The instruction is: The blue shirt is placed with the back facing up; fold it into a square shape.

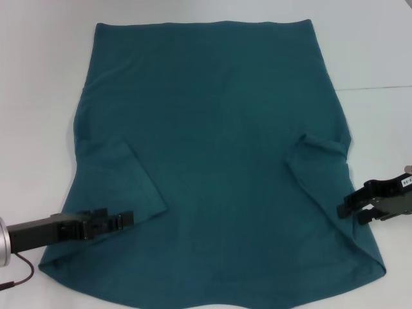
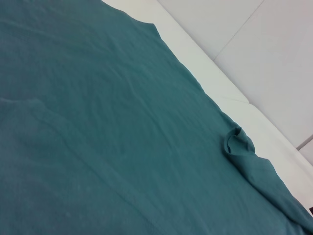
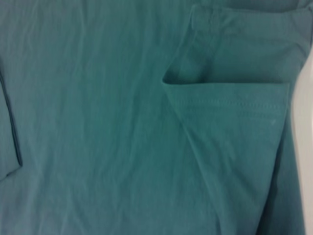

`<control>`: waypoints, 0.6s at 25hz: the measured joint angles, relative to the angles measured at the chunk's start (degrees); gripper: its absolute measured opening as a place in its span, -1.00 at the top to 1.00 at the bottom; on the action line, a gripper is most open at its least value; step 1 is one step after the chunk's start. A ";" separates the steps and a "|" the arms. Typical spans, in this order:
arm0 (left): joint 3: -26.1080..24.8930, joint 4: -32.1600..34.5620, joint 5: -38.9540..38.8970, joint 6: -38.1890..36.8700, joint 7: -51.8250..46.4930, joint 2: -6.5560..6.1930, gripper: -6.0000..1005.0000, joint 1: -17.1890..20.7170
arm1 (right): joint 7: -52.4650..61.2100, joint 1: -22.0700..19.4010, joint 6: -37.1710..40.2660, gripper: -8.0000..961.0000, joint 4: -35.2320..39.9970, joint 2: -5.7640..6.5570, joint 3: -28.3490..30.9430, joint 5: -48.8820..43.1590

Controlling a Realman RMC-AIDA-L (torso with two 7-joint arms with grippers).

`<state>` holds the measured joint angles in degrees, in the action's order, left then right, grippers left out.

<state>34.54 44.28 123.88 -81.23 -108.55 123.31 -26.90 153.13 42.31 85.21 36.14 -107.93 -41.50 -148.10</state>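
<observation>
You have the blue shirt (image 1: 219, 148) lying flat on the white table (image 1: 38, 77), hem at the far side and shoulders toward the robot. Both short sleeves are already turned inward onto the body: the left sleeve (image 1: 119, 180) lies as a flap with its edge running diagonally, the right sleeve (image 1: 318, 161) likewise, its stitched cuff clear in the right wrist view. That looks like the first stage done. What you have left, I judge, is bringing the sides in if needed and then folding the length over to reach a square; the body is not yet folded at all.

Count: one shirt, two folded-in sleeves, two hands. Your left hand (image 1: 125, 220) sits low over the shirt's near left part with its fingers wide open, holding nothing that I can see. Your right hand (image 1: 351, 211) is at the shirt's right edge, fingers slightly parted, empty
</observation>
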 joint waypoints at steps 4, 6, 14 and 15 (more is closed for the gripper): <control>0.00 -0.04 -0.11 0.38 0.00 0.01 -0.71 -0.03 | -0.15 -0.05 -1.62 -0.14 -0.45 -0.79 -0.07 0.01; 0.00 -0.06 -0.13 0.54 0.00 0.09 -0.71 -0.06 | -0.42 -0.01 -2.48 -0.13 -0.69 -1.28 -0.05 0.14; 0.00 -0.67 -0.13 0.73 0.00 0.08 -0.71 -0.10 | -3.20 0.62 -5.20 -0.12 -2.59 -2.33 0.50 4.32; 0.00 -0.68 -0.18 0.73 0.00 0.08 -0.71 -0.14 | -3.95 0.63 -4.96 -0.12 -2.46 -2.39 0.40 5.71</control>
<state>34.54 43.60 123.69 -80.50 -108.55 123.39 -27.03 149.19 42.94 80.25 33.68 -110.32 -41.09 -142.39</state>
